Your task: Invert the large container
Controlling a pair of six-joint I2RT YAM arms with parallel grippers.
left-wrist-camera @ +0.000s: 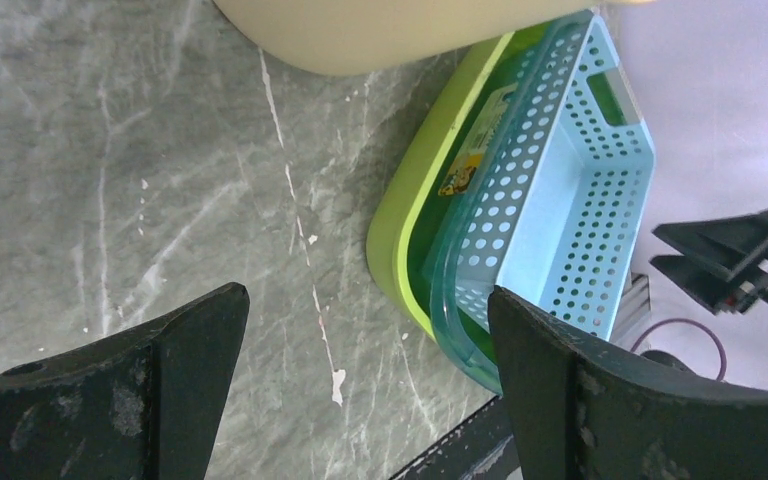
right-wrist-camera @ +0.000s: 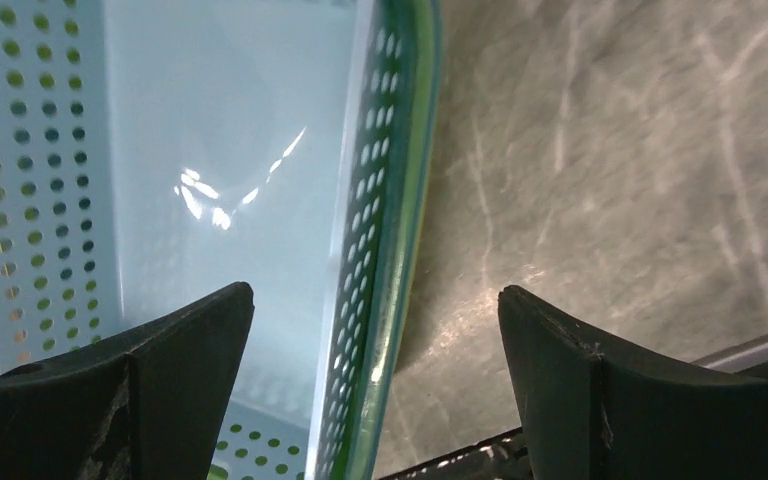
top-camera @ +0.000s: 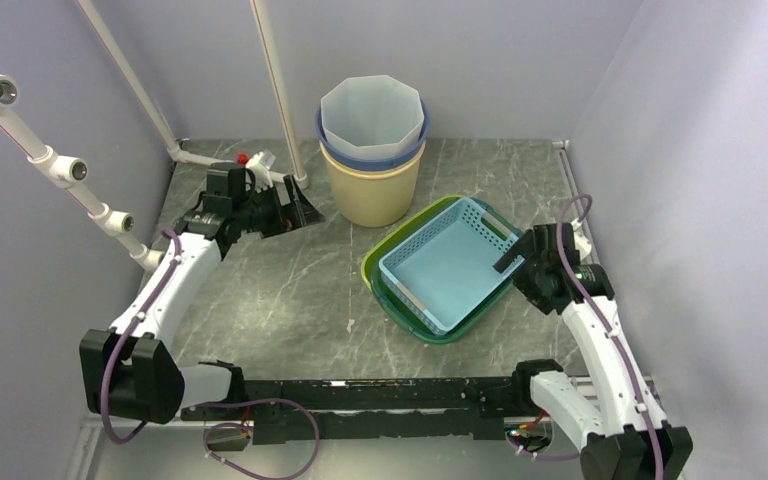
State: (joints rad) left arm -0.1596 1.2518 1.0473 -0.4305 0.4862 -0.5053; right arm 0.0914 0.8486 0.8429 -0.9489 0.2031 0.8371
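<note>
Right gripper (right-wrist-camera: 375, 300), fingers wide apart and holding nothing, hangs over the right rim of the basket (right-wrist-camera: 210, 150), which is nested in the green tub (right-wrist-camera: 418, 200) beneath it. Left gripper (left-wrist-camera: 368, 300), likewise spread, hovers well left of the tub, beside the bucket (left-wrist-camera: 380, 30).
</note>
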